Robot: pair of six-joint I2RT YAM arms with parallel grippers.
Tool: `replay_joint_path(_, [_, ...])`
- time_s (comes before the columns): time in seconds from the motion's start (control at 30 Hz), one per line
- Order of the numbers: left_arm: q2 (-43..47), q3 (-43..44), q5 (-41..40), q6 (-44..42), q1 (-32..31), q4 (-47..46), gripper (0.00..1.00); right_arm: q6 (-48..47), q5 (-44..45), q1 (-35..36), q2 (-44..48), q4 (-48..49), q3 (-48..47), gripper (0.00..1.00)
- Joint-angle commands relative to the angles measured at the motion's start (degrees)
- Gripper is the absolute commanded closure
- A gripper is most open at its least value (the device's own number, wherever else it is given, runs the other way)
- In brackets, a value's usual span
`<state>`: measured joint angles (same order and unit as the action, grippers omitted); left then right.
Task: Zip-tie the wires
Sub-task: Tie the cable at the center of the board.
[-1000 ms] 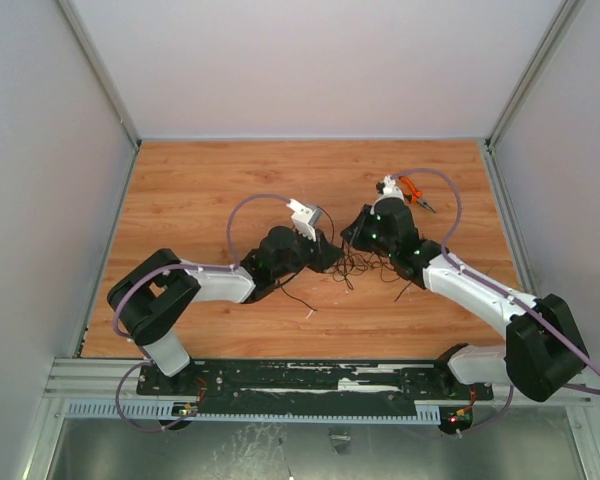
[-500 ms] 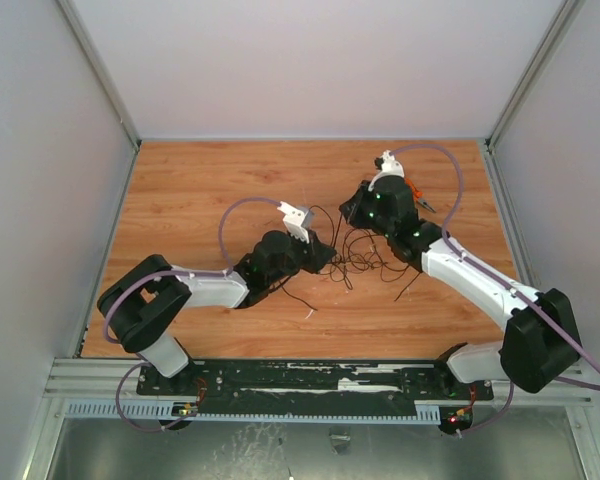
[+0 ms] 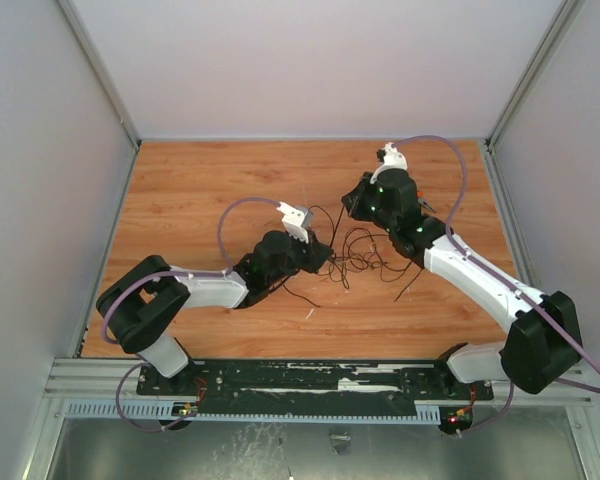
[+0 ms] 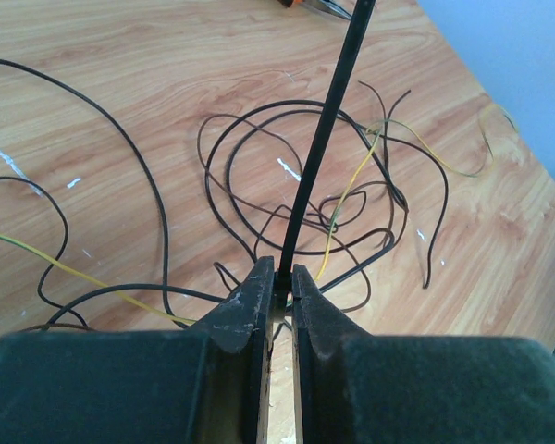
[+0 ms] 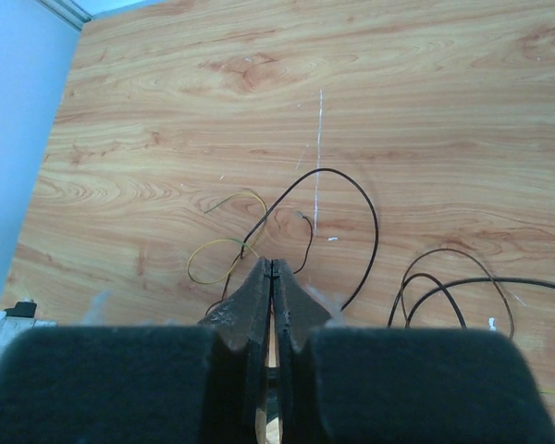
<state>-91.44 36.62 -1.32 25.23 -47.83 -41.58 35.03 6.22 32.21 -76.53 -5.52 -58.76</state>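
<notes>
L gripper (image 4: pixel 282 277) near centre of table (image 3: pixel 200 180), jaws narrow, pinching lower end of stiff black zip tie (image 4: pixel 320 148). Tie stands up, leaning far-right. Wires (image 4: pixel 347 199) lie loose on wood just beyond, dark floppy loops w/ a couple of yellow strands, mid-table betw. both arms. R gripper (image 5: pixel 272 270) farther back at far side of tangle, jaws pressed together, nothing visible betw. them.

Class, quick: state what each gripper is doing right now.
Left gripper: shut on the black strip, probably a zip tie.
Right gripper: shut, nothing visible between its fingers.
</notes>
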Motion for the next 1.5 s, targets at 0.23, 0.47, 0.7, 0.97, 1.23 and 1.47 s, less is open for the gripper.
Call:
replay_joint_path(0.23, [1.3,0.1,-1.1,-2.5,0.3,7.3,1.0,-1.2,4.5,-1.2,5.2,5.7,-3.8,1.0])
replay_joint_path(0.47, [0.9,0.3,-1.1,-2.5,0.5,7.5,1.0,-1.9,5.6,-1.5,7.0,5.5,-4.5,1.0])
replay_joint_path(0.7, [0.9,0.4,-1.2,-2.5,0.8,7.8,1.0,-3.2,6.6,-2.7,8.9,4.7,-5.9,1.0])
replay_joint_path(0.97, [1.2,0.3,-1.5,-2.5,1.1,8.1,1.0,-3.5,6.9,-3.8,10.5,4.1,-6.1,1.0])
replay_joint_path(1.23, [2.5,0.9,-2.7,-2.3,1.5,9.5,1.0,-5.6,-2.4,-4.1,11.1,8.3,-3.5,1.0])
replay_joint_path(1.47, [6.8,4.0,-3.5,-1.0,4.2,17.0,1.0,-9.3,-10.5,-5.4,14.5,6.8,0.4,0.64])
